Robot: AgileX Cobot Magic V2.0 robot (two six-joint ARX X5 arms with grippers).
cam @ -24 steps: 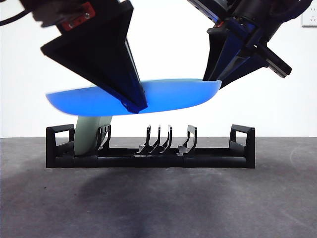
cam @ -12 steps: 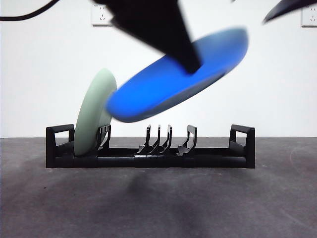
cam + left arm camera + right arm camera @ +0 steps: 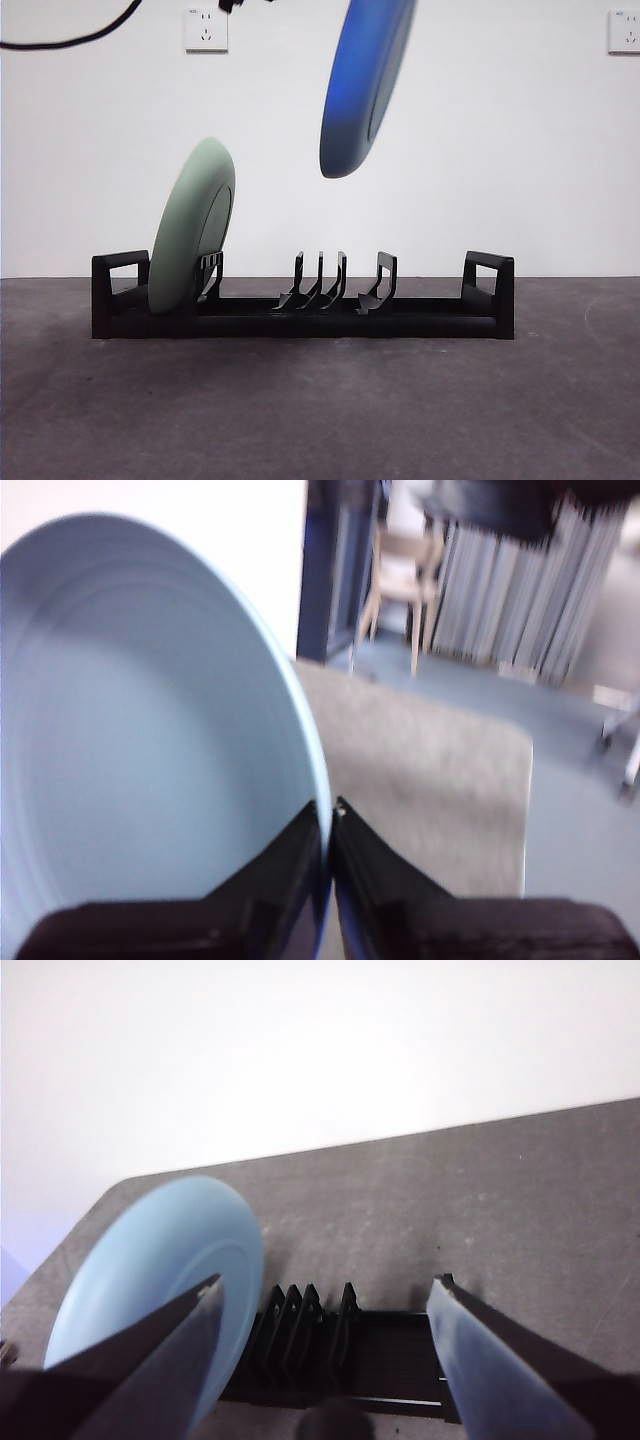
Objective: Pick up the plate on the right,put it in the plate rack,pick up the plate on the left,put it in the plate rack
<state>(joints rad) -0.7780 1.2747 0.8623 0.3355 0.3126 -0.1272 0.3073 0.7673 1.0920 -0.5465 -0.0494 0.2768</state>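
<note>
A deep blue plate (image 3: 365, 85) hangs nearly upright in the air, high above the middle prongs of the black plate rack (image 3: 430, 322). My left gripper (image 3: 330, 805) is shut on this plate's rim (image 3: 150, 730); the gripper itself is above the top edge of the front view. At the rack's left end a pale green plate (image 3: 192, 230) stands on edge, leaning a little. My right gripper (image 3: 328, 1282) is open and holds nothing, high above the rack (image 3: 400, 1360), and the blue plate (image 3: 150, 1270) shows beside one jaw.
The rack lies across the dark table (image 3: 320, 410), with a boxy handle at each end (image 3: 490, 285). Several divider prongs (image 3: 325, 285) stand bare in its middle. A white wall with sockets (image 3: 205, 30) is behind.
The blue plate went from lying flat to nearly upright and rose higher. Both arms have left the front view, and the right gripper, earlier at the plate's edge, is now away from it.
</note>
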